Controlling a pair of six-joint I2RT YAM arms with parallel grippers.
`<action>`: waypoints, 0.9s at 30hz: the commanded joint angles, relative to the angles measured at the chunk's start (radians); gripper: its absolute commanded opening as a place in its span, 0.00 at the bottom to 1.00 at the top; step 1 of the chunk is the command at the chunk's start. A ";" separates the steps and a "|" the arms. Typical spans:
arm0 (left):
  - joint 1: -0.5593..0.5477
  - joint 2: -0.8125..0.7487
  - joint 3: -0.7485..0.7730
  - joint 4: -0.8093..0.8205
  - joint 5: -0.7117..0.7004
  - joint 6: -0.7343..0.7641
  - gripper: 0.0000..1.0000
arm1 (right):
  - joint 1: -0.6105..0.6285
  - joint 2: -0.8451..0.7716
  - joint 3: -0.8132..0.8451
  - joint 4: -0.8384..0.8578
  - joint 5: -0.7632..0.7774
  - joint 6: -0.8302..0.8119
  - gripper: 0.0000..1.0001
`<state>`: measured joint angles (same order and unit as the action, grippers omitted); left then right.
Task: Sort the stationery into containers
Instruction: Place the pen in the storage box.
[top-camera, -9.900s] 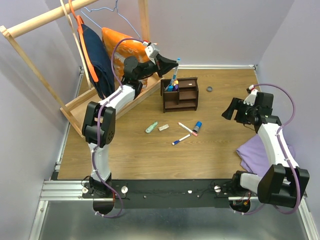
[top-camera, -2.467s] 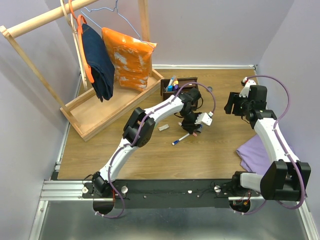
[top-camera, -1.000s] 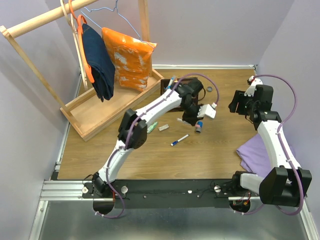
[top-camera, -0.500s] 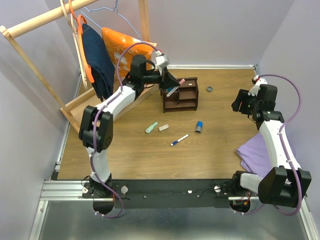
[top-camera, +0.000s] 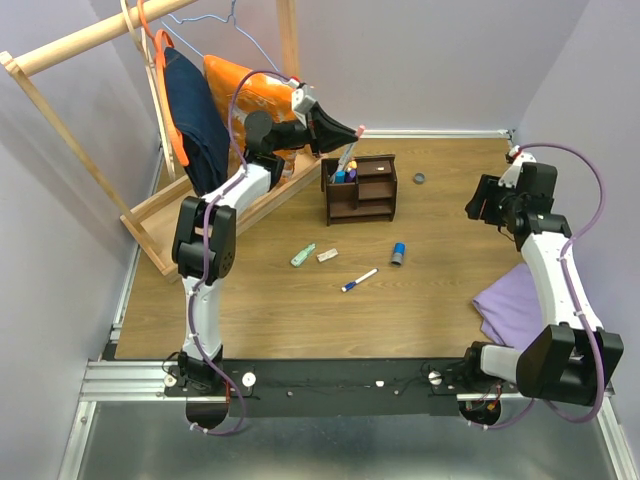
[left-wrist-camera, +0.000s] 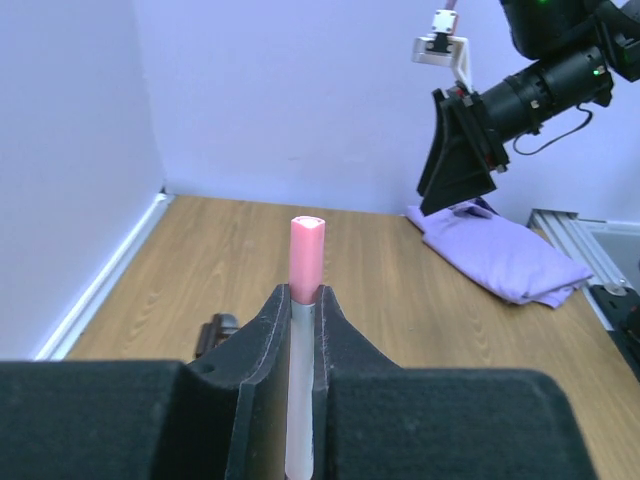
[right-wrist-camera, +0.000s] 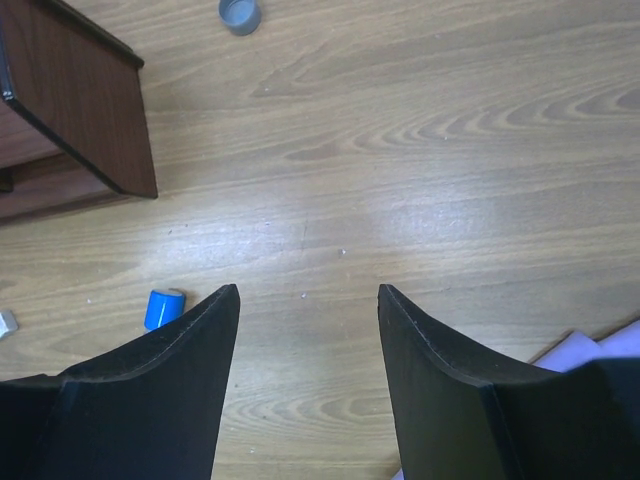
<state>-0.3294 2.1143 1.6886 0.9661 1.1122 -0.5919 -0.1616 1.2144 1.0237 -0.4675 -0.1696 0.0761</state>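
Note:
My left gripper (top-camera: 352, 131) is shut on a white pen with a pink cap (left-wrist-camera: 306, 262), held in the air just above and left of the dark brown organizer (top-camera: 370, 192), which holds several pens (top-camera: 346, 172) in its left compartment. On the table lie a pale green eraser (top-camera: 303, 255), a beige piece (top-camera: 327, 255), a white pen with a blue cap (top-camera: 360, 279) and a blue-capped marker (top-camera: 397, 254), which also shows in the right wrist view (right-wrist-camera: 160, 308). My right gripper (right-wrist-camera: 308, 300) is open and empty, above bare table right of the organizer (right-wrist-camera: 75, 110).
A pale wooden clothes rack (top-camera: 150, 205) with a dark garment (top-camera: 195, 115) and an orange one (top-camera: 240, 95) stands at the back left. A small grey ring (top-camera: 420, 180) lies right of the organizer. A purple cloth (top-camera: 515, 305) lies at the right.
My left gripper has lifted the pink-capped pen off the table and carried it back left to above the organizer. The right arm has risen and shifted a little.

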 joint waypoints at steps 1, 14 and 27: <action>0.047 0.068 0.040 0.069 0.014 -0.036 0.03 | -0.026 0.039 0.050 -0.023 0.015 -0.022 0.65; 0.062 0.230 0.144 0.077 -0.002 -0.031 0.03 | -0.029 0.128 0.096 -0.028 0.019 -0.056 0.65; 0.066 0.283 0.042 0.201 -0.006 -0.075 0.05 | -0.027 0.160 0.082 -0.005 0.021 -0.067 0.65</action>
<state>-0.2657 2.3886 1.7737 1.0843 1.1107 -0.6533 -0.1837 1.3746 1.0885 -0.4686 -0.1688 0.0246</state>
